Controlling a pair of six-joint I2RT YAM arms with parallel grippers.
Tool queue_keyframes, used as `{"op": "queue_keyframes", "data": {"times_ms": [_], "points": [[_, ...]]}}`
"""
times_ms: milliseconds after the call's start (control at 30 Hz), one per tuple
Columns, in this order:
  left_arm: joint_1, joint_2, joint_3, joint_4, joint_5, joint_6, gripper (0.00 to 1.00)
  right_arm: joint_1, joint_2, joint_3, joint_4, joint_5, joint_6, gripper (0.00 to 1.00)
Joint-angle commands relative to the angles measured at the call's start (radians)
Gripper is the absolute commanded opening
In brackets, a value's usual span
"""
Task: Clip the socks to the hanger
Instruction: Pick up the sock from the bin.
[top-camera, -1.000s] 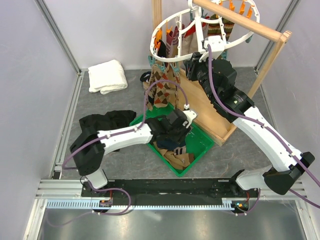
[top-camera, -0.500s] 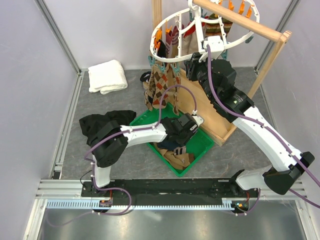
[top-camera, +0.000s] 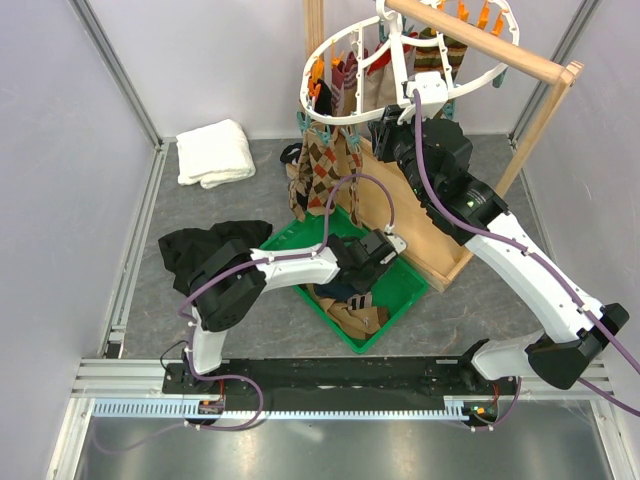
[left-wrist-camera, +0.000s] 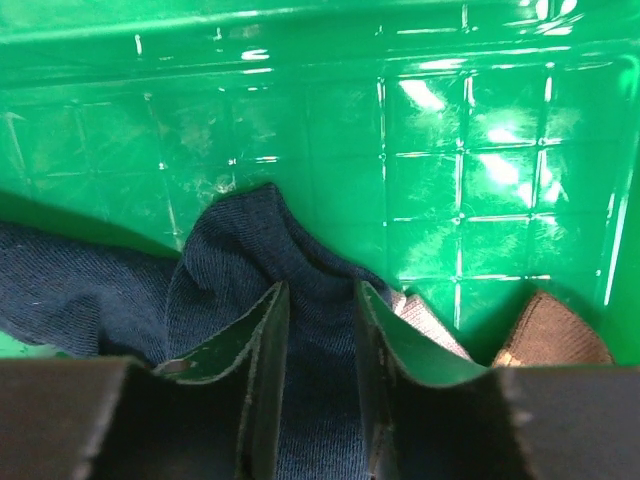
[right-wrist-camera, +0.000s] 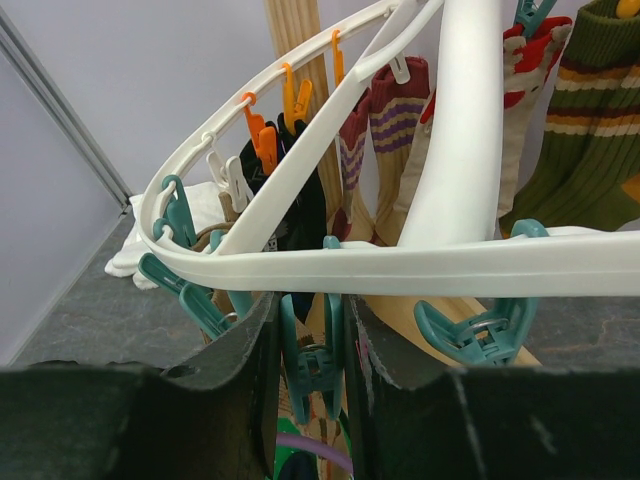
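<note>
While left jaws close on a navy sock in the bin, right jaws clamp a teal hanger clip.

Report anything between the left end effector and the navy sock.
Nothing visible. The left end effector straddles a fold of the navy sock in the green bin; a tan sock lies aside.

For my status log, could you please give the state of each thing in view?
left end effector, closing on navy sock in green bin
right end effector, closed on teal clip
hanger, hanging, several socks clipped on
white towel, folded
</note>
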Motion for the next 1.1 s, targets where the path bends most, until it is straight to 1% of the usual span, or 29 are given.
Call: {"op": "queue_keyframes", "data": {"times_ms": [0, 100, 133, 167, 233, 267, 300, 400, 433, 767, 867, 1000, 1033, 1067], "points": [[-0.005, 0.029, 0.035, -0.024, -0.006, -0.017, 0.34, 0.001, 0.002, -0.014, -0.043, 0.005, -0.01, 0.0], [-0.006, 0.025, 0.038, -0.028, -0.015, -0.023, 0.23, 0.003, 0.001, -0.014, -0.044, 0.004, -0.01, 0.0], [-0.005, 0.019, 0.038, -0.031, -0.018, -0.026, 0.17, 0.001, -0.001, -0.012, -0.044, 0.002, -0.012, 0.0], [-0.005, 0.008, 0.038, -0.034, -0.02, -0.029, 0.13, 0.003, -0.002, -0.012, -0.044, 0.001, -0.011, 0.0], [-0.005, -0.046, 0.04, -0.043, -0.02, -0.045, 0.04, 0.003, -0.004, -0.011, -0.044, 0.001, -0.017, 0.0], [-0.005, -0.073, 0.04, -0.044, -0.02, -0.052, 0.02, 0.003, -0.007, -0.009, -0.044, -0.002, -0.017, 0.0], [-0.005, -0.128, 0.037, -0.043, -0.017, -0.071, 0.02, 0.001, -0.005, -0.009, -0.043, -0.001, -0.018, 0.0], [-0.005, -0.208, 0.031, -0.043, -0.026, -0.094, 0.02, 0.001, -0.008, -0.009, -0.044, -0.013, -0.018, 0.0], [-0.005, -0.257, 0.029, -0.041, -0.039, -0.095, 0.02, 0.003, -0.01, -0.008, -0.044, -0.016, -0.017, 0.0], [0.006, -0.472, -0.055, 0.026, -0.095, -0.146, 0.02, 0.003, -0.021, -0.008, -0.047, -0.042, -0.001, 0.0], [0.023, -0.55, -0.092, 0.093, -0.098, -0.166, 0.02, 0.003, -0.025, -0.009, -0.047, -0.048, 0.006, 0.0], [0.068, -0.642, -0.161, 0.248, -0.077, -0.183, 0.02, 0.001, -0.031, -0.011, -0.047, -0.064, 0.023, 0.0], [0.078, -0.658, -0.172, 0.314, -0.052, -0.187, 0.02, 0.001, -0.031, -0.012, -0.049, -0.067, 0.029, 0.0], [0.089, -0.67, -0.189, 0.343, -0.04, -0.191, 0.02, 0.0, -0.031, -0.012, -0.049, -0.074, 0.032, 0.0]]}}
